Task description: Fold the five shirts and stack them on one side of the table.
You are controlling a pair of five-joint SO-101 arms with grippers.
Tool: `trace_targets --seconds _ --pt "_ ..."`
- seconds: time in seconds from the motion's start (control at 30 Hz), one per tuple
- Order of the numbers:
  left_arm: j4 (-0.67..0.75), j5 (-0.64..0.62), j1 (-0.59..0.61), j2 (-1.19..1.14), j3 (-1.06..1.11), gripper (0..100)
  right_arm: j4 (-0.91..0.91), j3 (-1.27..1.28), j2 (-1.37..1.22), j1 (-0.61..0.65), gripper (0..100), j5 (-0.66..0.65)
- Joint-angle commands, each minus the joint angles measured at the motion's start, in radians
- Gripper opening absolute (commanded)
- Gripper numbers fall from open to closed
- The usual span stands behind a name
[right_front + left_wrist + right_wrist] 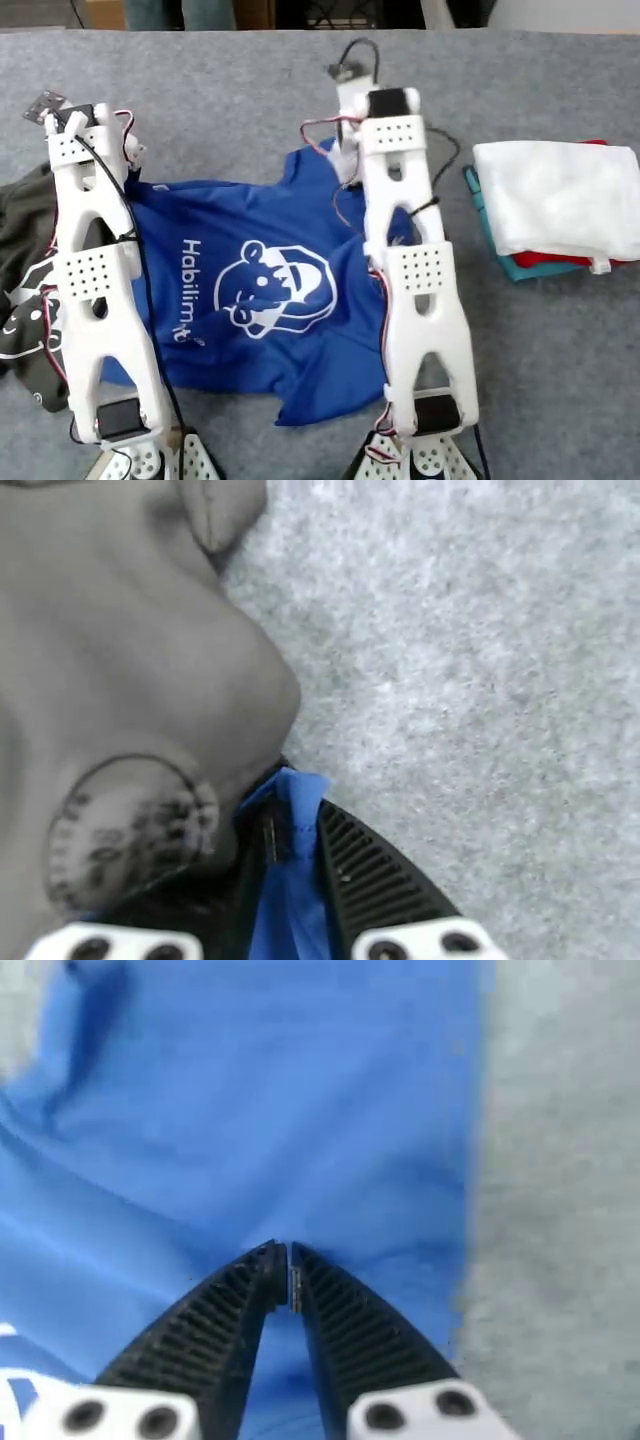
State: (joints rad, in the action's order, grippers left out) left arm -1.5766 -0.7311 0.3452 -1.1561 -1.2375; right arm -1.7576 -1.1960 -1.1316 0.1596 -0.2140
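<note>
Grey felt covered my table (250, 90), with the blue shirt (250, 280) spread print-up at its middle. My left gripper (290, 805) was clamped on a fold of that blue cloth, just beside the dark grey shirt (100, 680) bunched at the table's left side. My right gripper (289, 1260) hung closed above the blue cloth. Well to the right sat a folded stack (555, 205), white over red and teal.

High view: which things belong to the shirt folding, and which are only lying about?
Job: blue shirt, pinched by left gripper; dark shirt, crumpled; folded stack of white, red and teal.
Lying about: grey table cover; cable loop.
</note>
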Motion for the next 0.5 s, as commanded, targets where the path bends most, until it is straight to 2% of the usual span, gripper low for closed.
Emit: trace_targets --seconds 0.0,0.1,0.27,0.47 --pt "0.015 0.011 0.054 0.006 -0.033 3 -0.009 0.213 0.114 0.026 1.4 -0.006" --pt "0.017 0.011 0.067 0.006 -0.033 3 -0.009 0.369 0.182 0.021 1.4 -0.012" --pt "0.017 0.012 0.102 0.015 -0.035 3 0.0 0.641 0.38 0.029 1.4 -0.101" --pt "0.009 0.028 0.137 0.008 -0.085 3 0.173 0.891 0.564 0.026 1.6 -0.137"
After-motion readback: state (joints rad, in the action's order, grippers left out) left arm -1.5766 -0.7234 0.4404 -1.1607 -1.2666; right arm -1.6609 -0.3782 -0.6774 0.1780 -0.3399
